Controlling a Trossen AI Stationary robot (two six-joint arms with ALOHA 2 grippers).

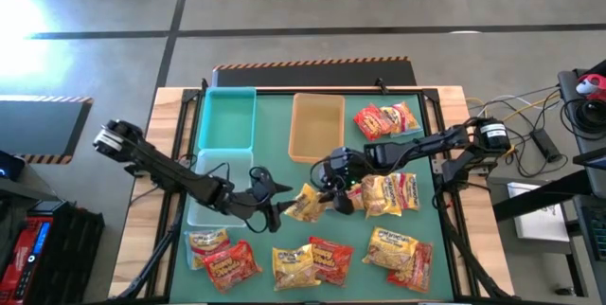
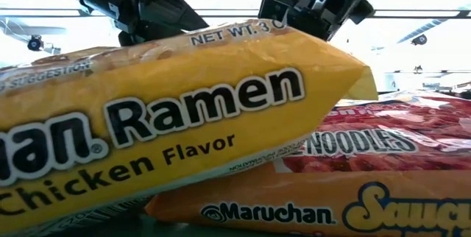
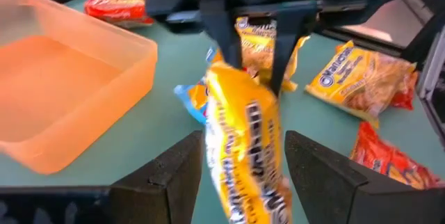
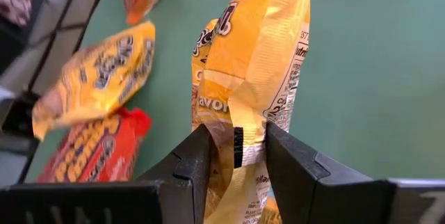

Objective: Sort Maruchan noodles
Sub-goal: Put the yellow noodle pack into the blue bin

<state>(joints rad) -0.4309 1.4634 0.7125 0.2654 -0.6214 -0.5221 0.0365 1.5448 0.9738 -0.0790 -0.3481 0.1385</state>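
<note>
Yellow packet (image 4: 243, 92) hanging mid-table, just off the tan tray (image 1: 316, 125), pinched at its crimped end by the right gripper (image 4: 236, 147). Left gripper (image 3: 243, 175) waiting part open around the lower end, not yet closing. Probably light, crinkly and slippery, with brittle noodles inside; likely best taken by the flat seal, not the middle. Other packets (image 1: 396, 248) lying along the near edge.

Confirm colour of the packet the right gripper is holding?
Yellow. The right gripper pinches a yellow Maruchan chicken ramen packet; the right wrist view shows it best.
</note>
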